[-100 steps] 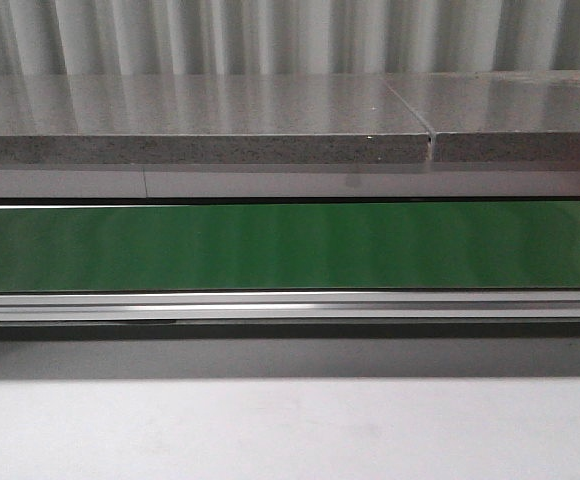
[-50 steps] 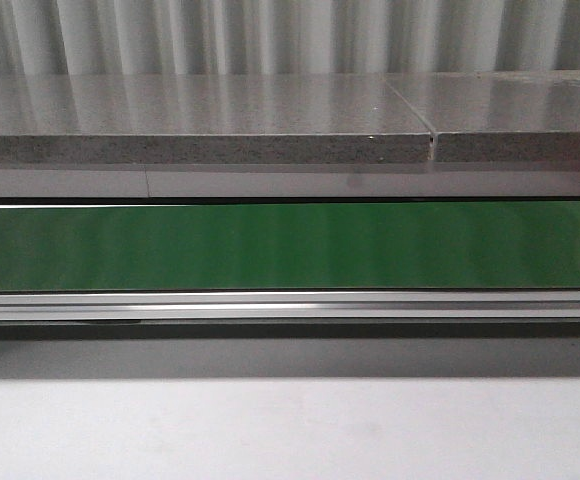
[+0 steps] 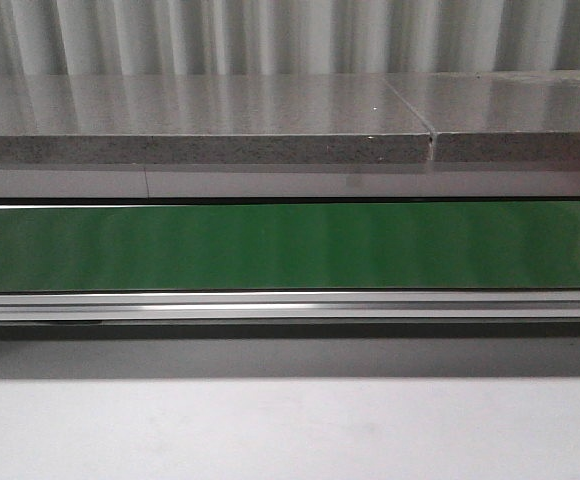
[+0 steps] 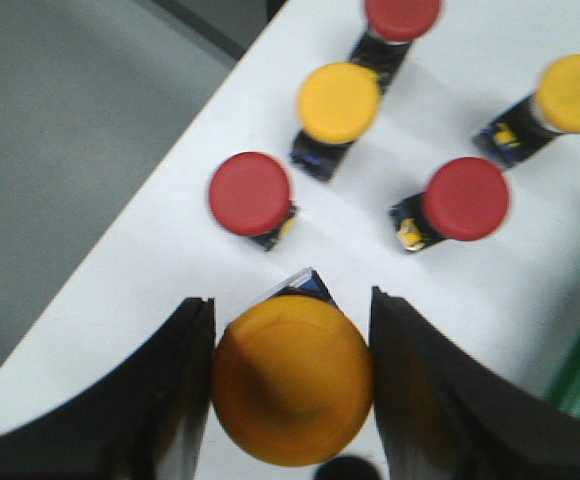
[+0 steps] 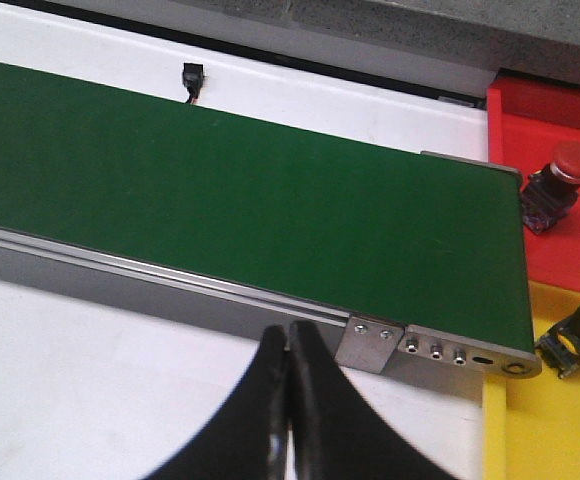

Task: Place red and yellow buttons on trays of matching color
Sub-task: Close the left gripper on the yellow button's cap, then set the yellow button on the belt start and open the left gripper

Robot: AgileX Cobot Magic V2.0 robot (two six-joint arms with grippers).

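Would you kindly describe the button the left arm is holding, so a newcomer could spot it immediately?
Start at the white table in the left wrist view, where five buttons stand loose. Nearer the camera, the left gripper has its dark fingers closed on the held yellow button. It looks the largest, and it alone sits between fingers.

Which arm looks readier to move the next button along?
The left: its tool is shut around a yellow button. The right tool is shut on nothing, hanging beside the green belt.
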